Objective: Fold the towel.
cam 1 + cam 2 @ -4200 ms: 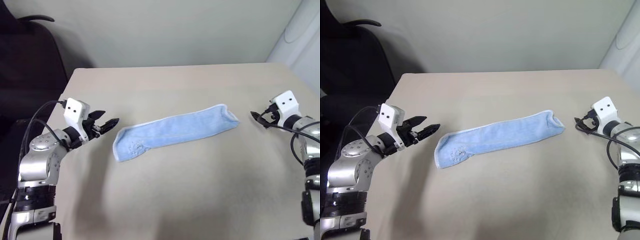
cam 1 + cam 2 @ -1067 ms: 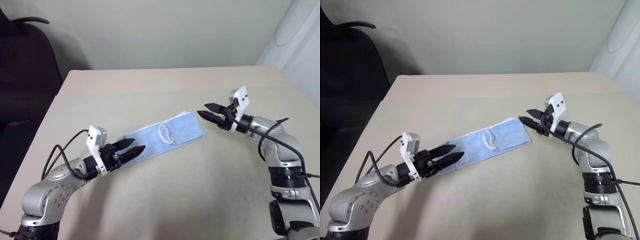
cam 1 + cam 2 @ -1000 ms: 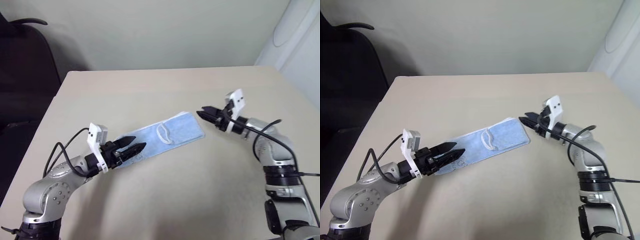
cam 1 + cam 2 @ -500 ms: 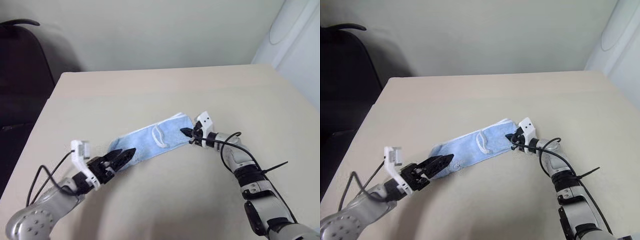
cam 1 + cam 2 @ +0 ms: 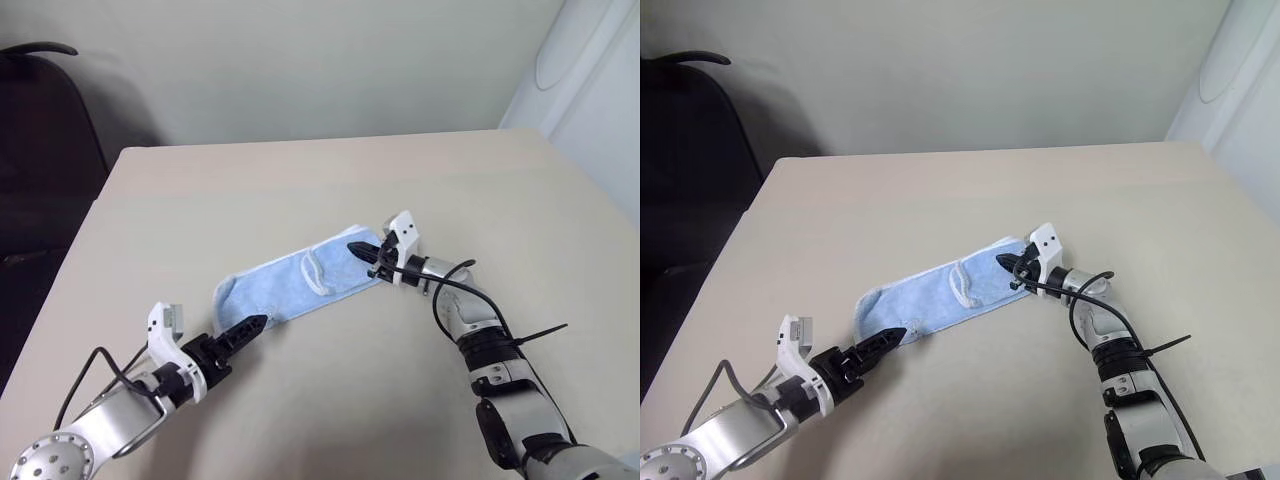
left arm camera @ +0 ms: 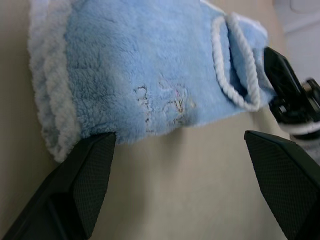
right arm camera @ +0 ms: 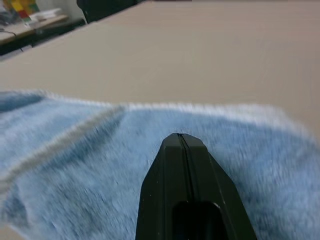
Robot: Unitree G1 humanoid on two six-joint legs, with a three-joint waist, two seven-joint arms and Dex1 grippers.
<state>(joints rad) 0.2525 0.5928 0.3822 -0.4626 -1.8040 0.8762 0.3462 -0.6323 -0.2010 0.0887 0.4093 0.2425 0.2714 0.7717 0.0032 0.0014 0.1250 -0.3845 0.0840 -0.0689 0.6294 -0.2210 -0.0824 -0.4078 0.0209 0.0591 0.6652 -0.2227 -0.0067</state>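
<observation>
From the left eye view, the towel (image 5: 297,281) lies as a long folded strip near the middle of the table (image 5: 300,190), running from its near-left end up to its far-right end, with a loop of white edging (image 5: 314,273) lying on its upper face; no writing can be read from here. The left gripper (image 5: 243,330) points at the near-left end from just beside it, and the right gripper (image 5: 357,251) has its tip at the far-right end of the strip. Wide bare tabletop lies beyond the towel on the far side and to the right, and the table's left edge runs beside a dark chair (image 5: 40,130). The right eye view gives the same layout, with open surface also on the near side between the two arms. In the left wrist view, a small dark printed logo (image 6: 162,102) sits on the blue pile near the towel's near edge; its marks are too faint to read. The left gripper's fingers (image 6: 85,175) stand wide apart with nothing between them, one tip just beside the towel's stitched corner, and the right gripper shows past the loop of edging. In the right wrist view, the right gripper's fingers (image 7: 187,195) are pressed together in a single black point over the towel's pile; whether any cloth is pinched between them cannot be told. Bare table stretches beyond the towel's edge.
</observation>
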